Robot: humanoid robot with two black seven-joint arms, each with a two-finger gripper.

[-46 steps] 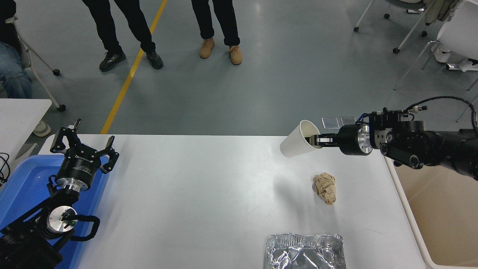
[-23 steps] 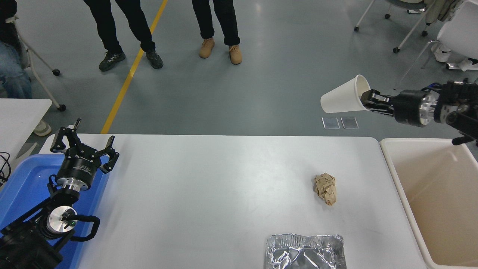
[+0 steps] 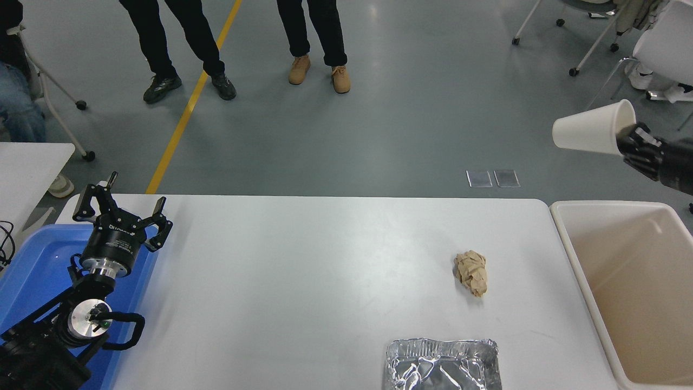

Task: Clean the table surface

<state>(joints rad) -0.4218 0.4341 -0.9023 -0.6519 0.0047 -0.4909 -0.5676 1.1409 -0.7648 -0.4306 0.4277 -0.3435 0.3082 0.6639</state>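
My right gripper (image 3: 628, 142) was clamped on the white paper cup (image 3: 593, 130), held tilted above the beige bin (image 3: 612, 303) beside the table surface (image 3: 303, 281); release was best made once squarely over the opening.

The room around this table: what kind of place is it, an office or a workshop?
Probably a robot test lab or workshop hall. The grey floor carries a painted yellow line, wheeled chairs stand about, and people stand watching the right gripper carry a paper cup beyond the table surface.
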